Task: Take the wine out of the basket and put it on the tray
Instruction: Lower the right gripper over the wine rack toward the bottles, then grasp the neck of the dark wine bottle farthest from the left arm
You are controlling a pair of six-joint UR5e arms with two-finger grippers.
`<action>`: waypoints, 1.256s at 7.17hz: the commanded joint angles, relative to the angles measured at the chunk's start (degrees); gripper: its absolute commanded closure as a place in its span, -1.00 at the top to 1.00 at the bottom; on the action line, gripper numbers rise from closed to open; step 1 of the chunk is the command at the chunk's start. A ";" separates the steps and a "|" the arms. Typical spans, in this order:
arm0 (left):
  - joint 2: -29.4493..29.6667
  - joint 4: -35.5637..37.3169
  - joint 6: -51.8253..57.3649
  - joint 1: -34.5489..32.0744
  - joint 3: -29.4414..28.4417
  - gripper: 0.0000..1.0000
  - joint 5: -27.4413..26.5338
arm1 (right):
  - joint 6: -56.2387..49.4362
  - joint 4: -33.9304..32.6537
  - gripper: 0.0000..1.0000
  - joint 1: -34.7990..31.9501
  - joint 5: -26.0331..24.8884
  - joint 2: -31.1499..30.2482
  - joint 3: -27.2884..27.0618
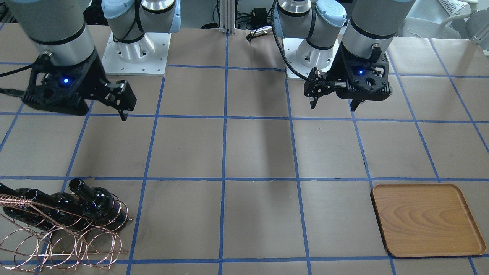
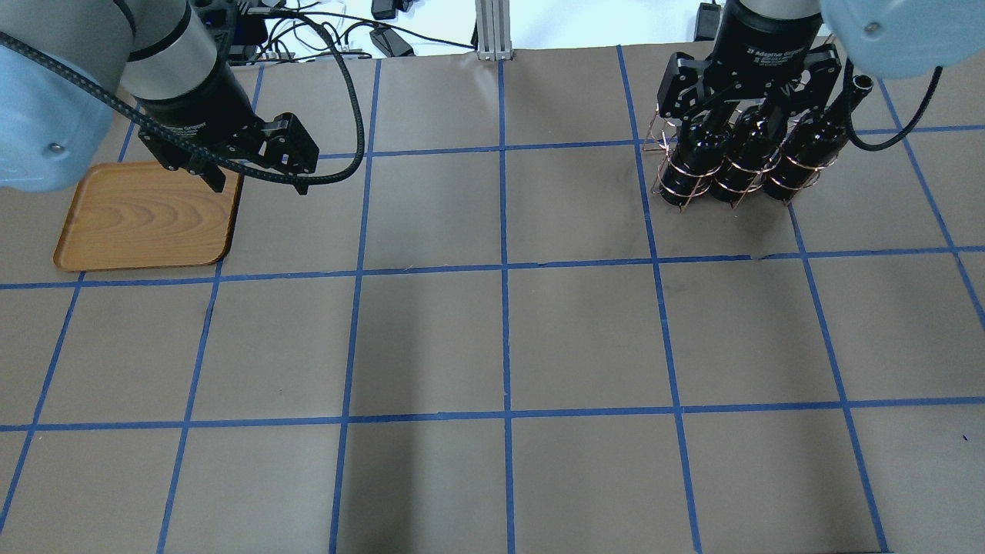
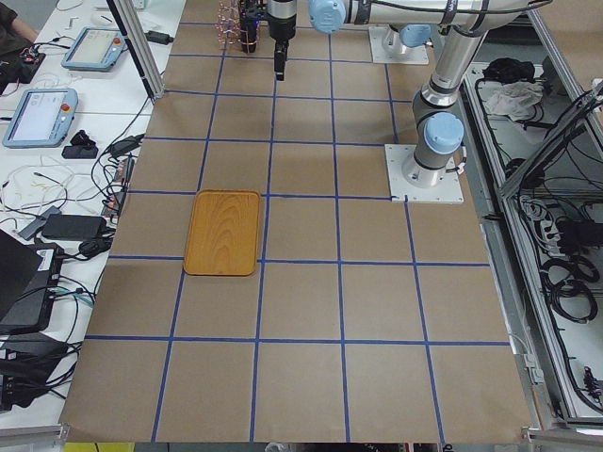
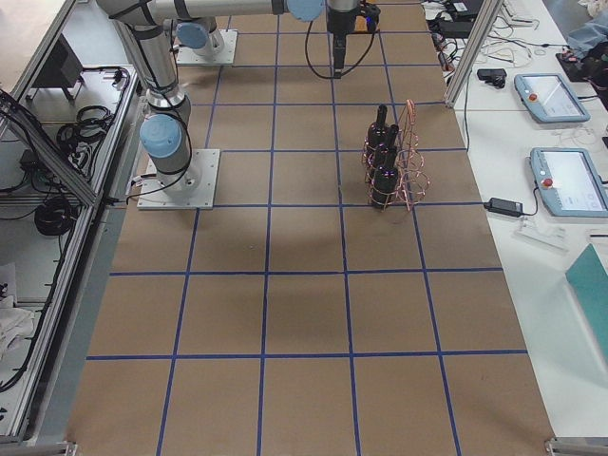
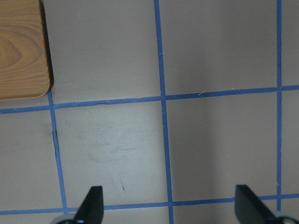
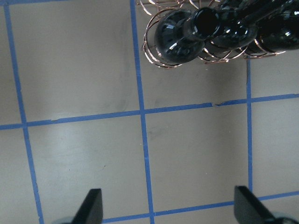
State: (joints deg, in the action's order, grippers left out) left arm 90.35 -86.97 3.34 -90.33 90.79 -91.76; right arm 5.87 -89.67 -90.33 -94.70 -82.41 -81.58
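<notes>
Three black wine bottles [image 2: 739, 165] stand side by side in the copper wire basket [image 2: 668, 181] at the far right; they also show in the front view [image 1: 95, 204] and at the top of the right wrist view [image 6: 187, 30]. My right gripper [image 2: 750, 108] hangs open and empty, high above the table on the robot's side of the bottles, touching nothing. The wooden tray [image 2: 146, 219] lies bare at the far left. My left gripper [image 2: 258, 183] is open and empty, high above the table beside the tray's corner [image 5: 21, 51].
Brown paper with a blue tape grid covers the table [image 2: 500, 338]. The basket's coiled handle [image 1: 17, 199] runs over the bottles. The arm bases [image 1: 135, 53] stand at the robot's edge. Cables and pendants lie beyond the far edge.
</notes>
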 commanded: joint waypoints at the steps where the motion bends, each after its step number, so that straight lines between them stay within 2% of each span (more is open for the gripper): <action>1: 0.00 -0.04 0.00 0.06 0.00 1.00 0.00 | -3.39 -2.95 1.00 5.49 0.22 5.22 2.91; 5: 0.00 -0.04 0.00 0.06 0.00 1.00 -0.09 | -15.16 -13.40 1.00 12.36 1.88 10.32 3.36; 6: 0.00 -0.04 0.09 0.06 0.00 1.00 -0.09 | -15.36 -14.39 1.00 12.80 3.89 11.65 3.36; 9: 0.00 -0.13 0.09 0.06 0.00 1.00 -0.09 | -15.62 -16.05 0.98 12.72 4.00 13.67 2.92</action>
State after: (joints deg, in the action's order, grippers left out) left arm 90.35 -87.09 3.41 -90.26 90.79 -91.84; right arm -9.71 -104.66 -77.64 -90.80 -69.67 -78.46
